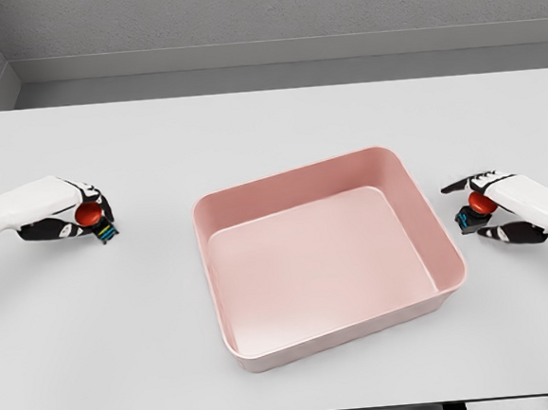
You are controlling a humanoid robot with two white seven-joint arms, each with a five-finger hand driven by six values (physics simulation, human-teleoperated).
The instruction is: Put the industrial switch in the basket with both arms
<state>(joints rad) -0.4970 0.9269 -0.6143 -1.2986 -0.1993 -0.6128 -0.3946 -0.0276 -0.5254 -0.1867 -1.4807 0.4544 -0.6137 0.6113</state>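
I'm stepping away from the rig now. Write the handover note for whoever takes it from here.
Left hand: closed around a red-buttoned switch at the table's left side.
Right hand: open around a second red-buttoned switch at the table's right side.
Pink basket: centre of the table, nothing in it.
Done: left switch grasped.
Left: close the right hand, then carry each inward over the rim and release inside the basket.

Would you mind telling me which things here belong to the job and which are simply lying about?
Part of the job:
- left hand, at a red-buttoned switch
- right hand, at a second switch
- pink basket, nothing in it

Lying about:
- nothing; only the white table
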